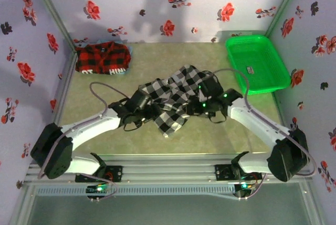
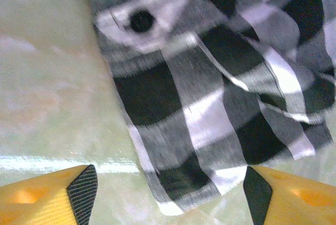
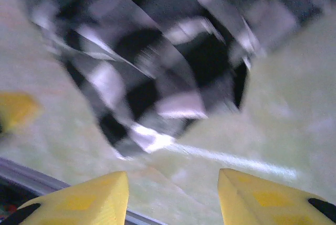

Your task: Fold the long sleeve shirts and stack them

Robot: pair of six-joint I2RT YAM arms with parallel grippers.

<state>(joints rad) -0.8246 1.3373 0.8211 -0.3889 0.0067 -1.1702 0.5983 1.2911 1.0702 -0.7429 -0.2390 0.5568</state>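
Top external view: the red-and-black plaid cloth shirt with white lettering (image 1: 103,60) lies as a compact folded bundle at the far left corner of the olive-green table (image 1: 94,130), so one garment looks finished. The black-and-white checked cloth shirt (image 1: 176,96) sprawls rumpled mid-table between the two arms, not yet folded and well apart from the plaid one. A green plastic basket (image 1: 257,62) sits at the far right. In the left wrist view the left gripper (image 2: 170,191) stands wide, with a hem corner of the checked shirt lying unclamped between its fingers. The blurred right wrist view shows the right gripper (image 3: 173,196) parted too, gripping nothing, with the cloth just beyond. I judge two steps remain: folding the checked shirt and stacking it with the plaid one.
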